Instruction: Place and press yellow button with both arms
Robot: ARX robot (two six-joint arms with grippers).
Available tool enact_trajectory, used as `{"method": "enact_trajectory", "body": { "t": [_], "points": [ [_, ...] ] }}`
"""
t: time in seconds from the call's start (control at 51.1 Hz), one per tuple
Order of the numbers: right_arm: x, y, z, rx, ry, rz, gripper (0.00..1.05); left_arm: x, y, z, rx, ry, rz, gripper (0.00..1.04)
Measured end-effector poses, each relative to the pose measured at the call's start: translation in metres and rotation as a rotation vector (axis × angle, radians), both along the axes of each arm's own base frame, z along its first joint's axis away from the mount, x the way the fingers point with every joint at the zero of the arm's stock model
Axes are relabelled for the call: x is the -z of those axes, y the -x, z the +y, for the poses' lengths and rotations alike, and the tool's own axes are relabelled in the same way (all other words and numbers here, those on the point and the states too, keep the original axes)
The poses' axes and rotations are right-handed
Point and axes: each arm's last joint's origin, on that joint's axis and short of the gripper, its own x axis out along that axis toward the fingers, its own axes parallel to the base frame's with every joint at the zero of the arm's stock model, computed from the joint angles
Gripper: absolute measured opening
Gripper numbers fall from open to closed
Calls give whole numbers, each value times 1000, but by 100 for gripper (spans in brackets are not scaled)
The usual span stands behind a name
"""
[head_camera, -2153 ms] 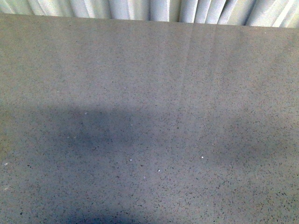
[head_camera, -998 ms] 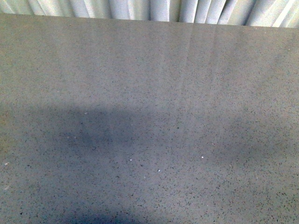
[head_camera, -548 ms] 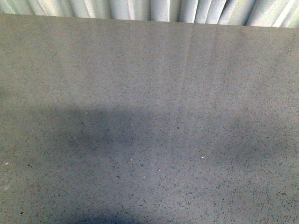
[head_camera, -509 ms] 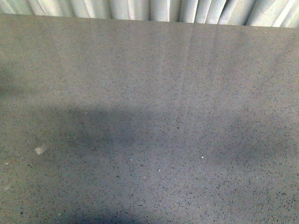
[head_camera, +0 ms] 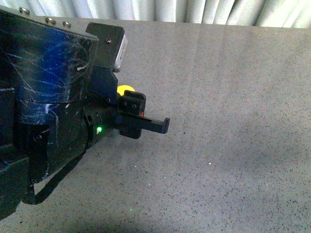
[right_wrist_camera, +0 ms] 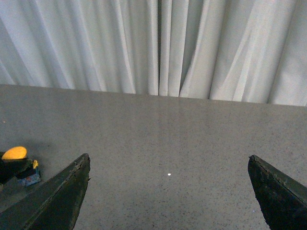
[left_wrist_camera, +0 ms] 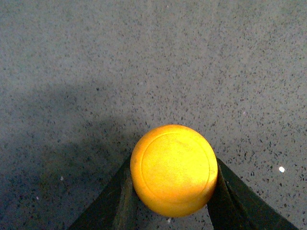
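The yellow button [left_wrist_camera: 174,170] is held in the left gripper [head_camera: 141,119] over the grey speckled table [head_camera: 233,160].
In the left wrist view the button is pinched just below its round yellow cap between two dark fingers [left_wrist_camera: 115,201], one pressed against each side. Whether its base touches the table cannot be told. In the front view the button is seen towards the table's left, mostly hidden by the left arm [head_camera: 48,97] (a green light glows on it). The right gripper [right_wrist_camera: 168,160] is spread wide and holds nothing, well apart from the button, with a white curtain [right_wrist_camera: 158,43] behind.
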Motion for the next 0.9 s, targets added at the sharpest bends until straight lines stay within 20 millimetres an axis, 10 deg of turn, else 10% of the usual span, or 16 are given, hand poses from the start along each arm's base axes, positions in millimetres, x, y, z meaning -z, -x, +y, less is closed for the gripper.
{"method": "enact_trajectory", "body": {
  "t": [0.294, 0.528, 0.685, 0.9],
  "points": [
    [0, 0, 0, 0, 0, 0, 96, 9, 3, 2, -17, 11, 14, 33],
    [0, 0, 0, 0, 0, 0, 96, 12, 9, 8, -26, 27, 45, 71],
    [0, 0, 0, 0, 0, 0, 96, -9, 10, 16, -42, 82, 13, 97],
    [0, 0, 0, 0, 0, 0, 96, -67, 14, 70, -131, 205, -87, 96]
  ]
}}
